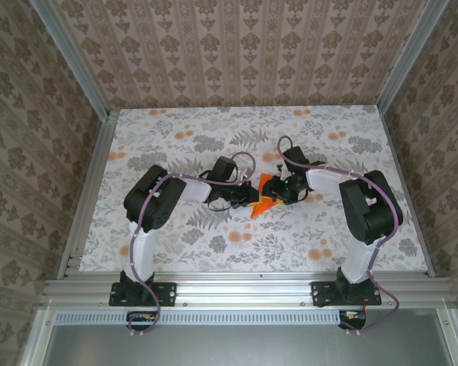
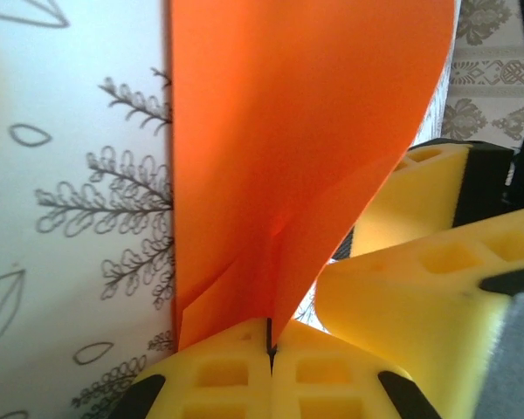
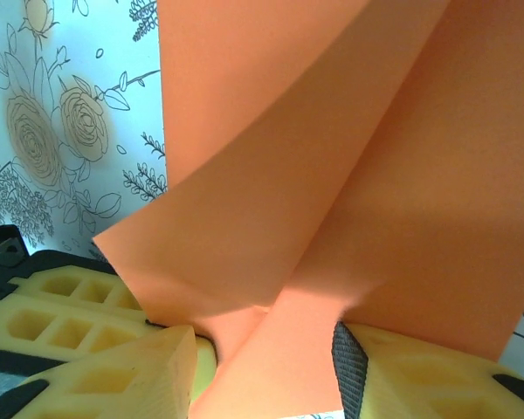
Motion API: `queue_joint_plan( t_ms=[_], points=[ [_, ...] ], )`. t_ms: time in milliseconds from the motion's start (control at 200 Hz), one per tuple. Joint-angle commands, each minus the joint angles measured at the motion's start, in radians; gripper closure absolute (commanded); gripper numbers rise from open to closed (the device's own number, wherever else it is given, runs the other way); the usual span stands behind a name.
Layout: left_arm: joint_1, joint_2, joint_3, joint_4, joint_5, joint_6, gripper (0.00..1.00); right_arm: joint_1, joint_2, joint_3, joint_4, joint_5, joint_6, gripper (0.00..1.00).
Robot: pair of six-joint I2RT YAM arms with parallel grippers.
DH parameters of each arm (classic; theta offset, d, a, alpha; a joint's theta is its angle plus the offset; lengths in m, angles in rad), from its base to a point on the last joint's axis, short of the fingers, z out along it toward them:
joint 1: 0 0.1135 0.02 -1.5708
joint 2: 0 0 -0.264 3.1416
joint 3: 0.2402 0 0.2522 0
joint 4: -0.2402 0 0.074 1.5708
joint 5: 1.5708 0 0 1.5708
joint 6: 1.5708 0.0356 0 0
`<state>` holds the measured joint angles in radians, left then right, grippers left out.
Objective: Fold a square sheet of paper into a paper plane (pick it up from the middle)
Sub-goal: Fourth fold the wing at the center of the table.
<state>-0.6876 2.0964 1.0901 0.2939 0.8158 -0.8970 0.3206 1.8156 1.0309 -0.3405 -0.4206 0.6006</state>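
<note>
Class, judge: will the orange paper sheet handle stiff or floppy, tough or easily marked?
Probably floppy: the orange paper sheet bows away from the left gripper pinching it. Likely easily marked: creases run up from that pinch. Thin, so probably light.

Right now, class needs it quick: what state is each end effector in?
Left end effector: closed on the thin bright orange paper sheet.
Right end effector: jaws apart astride that sheet; grip cannot be told.
</note>
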Motion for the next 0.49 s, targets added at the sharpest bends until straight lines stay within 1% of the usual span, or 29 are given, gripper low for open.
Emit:
queue_joint_plan(
  t_ms=[0,250,370,490],
  points=[
    [0.001,0.019,0.028,0.008,0.036,-0.017,0.99,0.003,0.041,0.017,-0.051,0.049,-0.004,0.52],
    [0.01,0.011,0.019,0.031,0.043,-0.016,0.94,0.002,0.092,0.015,-0.121,0.134,0.053,0.51],
    [0.011,-0.002,0.015,0.031,0.044,-0.005,0.89,0.002,0.111,0.015,-0.132,0.149,0.086,0.51],
    [0.013,-0.027,-0.002,0.053,0.047,-0.005,0.82,0.003,0.121,0.01,-0.136,0.16,0.109,0.5]
  ],
)
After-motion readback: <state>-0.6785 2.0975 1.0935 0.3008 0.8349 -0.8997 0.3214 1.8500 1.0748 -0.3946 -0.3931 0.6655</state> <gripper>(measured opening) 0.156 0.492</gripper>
